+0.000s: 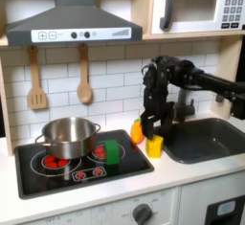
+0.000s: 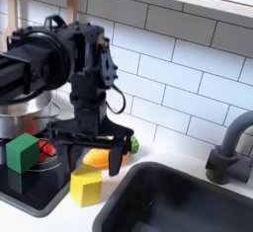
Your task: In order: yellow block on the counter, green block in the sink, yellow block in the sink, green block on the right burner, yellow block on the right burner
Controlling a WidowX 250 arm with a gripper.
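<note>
So the yellow block is a small plain bright-yellow cube, sitting low and left of centre in the second exterior view, on the pale counter between the black cooktop and the dark sink. In the first exterior view it's lower centre. The gripper hangs right above it, fingers spread wide, gripping nothing. The green block, same sort of cube, sits on the cooktop at the left edge, beside the steel pot.
</note>
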